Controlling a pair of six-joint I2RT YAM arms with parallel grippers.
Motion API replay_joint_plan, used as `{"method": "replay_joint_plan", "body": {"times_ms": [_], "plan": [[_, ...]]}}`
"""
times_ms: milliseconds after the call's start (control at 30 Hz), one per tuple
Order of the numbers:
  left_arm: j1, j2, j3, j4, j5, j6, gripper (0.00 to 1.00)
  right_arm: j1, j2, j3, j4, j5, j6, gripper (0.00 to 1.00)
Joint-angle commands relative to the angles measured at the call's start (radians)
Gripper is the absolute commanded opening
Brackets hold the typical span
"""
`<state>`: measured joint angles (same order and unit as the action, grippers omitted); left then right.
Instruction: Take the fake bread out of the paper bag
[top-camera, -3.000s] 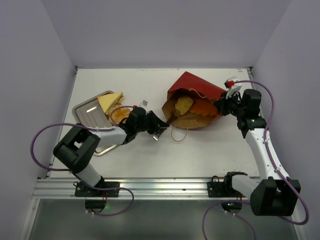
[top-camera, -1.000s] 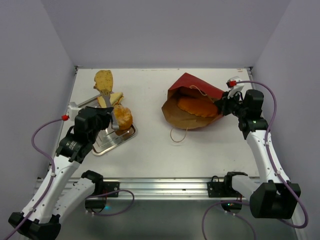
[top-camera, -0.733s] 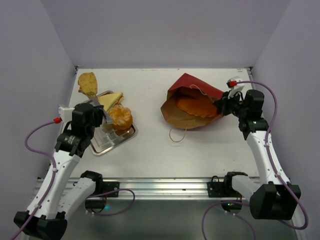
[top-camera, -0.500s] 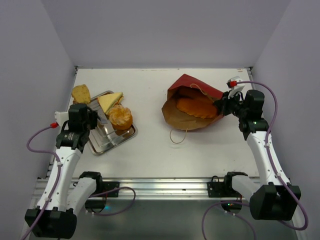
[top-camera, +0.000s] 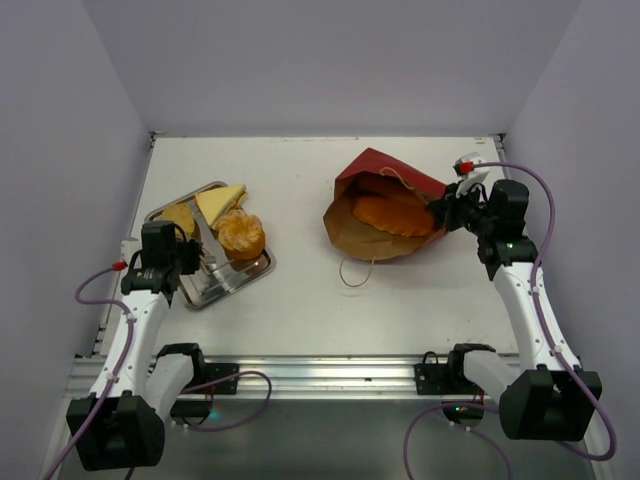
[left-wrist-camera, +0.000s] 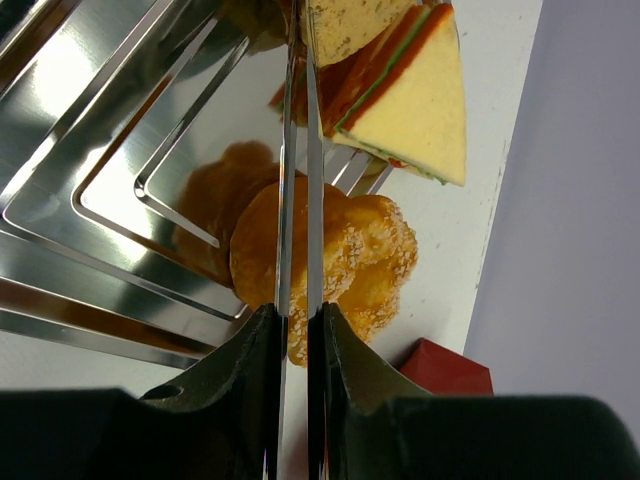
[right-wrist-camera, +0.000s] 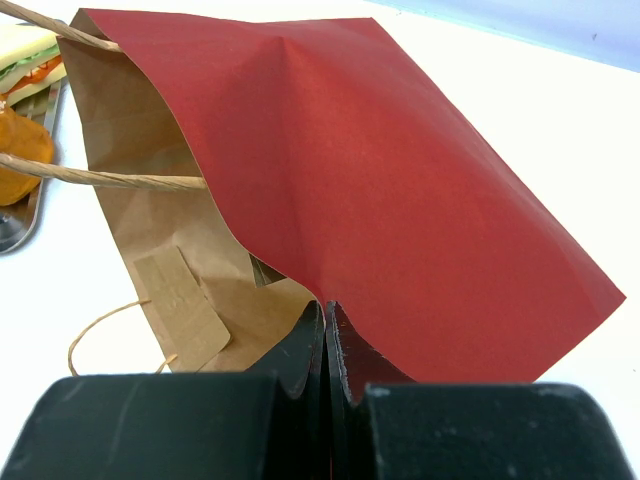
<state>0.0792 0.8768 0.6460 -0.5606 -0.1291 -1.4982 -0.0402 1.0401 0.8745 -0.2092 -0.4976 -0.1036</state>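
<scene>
The fake bread (top-camera: 241, 235) is split between two places. A pale-yellow sandwich wedge (left-wrist-camera: 410, 90), a round orange-brown bun (left-wrist-camera: 340, 260) and a brown toast slice (left-wrist-camera: 345, 20) sit on the square metal tray (top-camera: 225, 278) at the left of the bench (top-camera: 300, 310). Golden-orange rolls (top-camera: 393, 213) lie inside the paper bag (top-camera: 375, 165), which rests on its side to the right, its mouth turned toward the tray. The left gripper (left-wrist-camera: 297, 318) is pinching a pair of metal tongs (left-wrist-camera: 297, 200), the thin blades squeezed nearly together between its fingers. The blades run out over the bun, and their tips end at the edge of the toast slice, just beside the wedge. The right gripper (right-wrist-camera: 327, 325) has its fingers pressed together on the bag's dark red edge, at the side away from the tray, and the brown inside shows below. A tan cord handle (right-wrist-camera: 110, 181) stretches across the open mouth.
</scene>
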Motion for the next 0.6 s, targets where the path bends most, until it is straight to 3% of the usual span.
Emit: {"method": "replay_joint_plan", "body": {"times_ms": [0, 567], "plan": [[0.013, -0.013, -0.009, 0.09, 0.037, 0.026, 0.01, 0.0, -0.012, -0.002, 0.048, -0.035, 0.012, 0.0], [0.019, -0.006, -0.06, 0.137, 0.08, 0.032, 0.25, -0.001, -0.012, -0.002, 0.047, -0.032, 0.01, 0.0]]}}
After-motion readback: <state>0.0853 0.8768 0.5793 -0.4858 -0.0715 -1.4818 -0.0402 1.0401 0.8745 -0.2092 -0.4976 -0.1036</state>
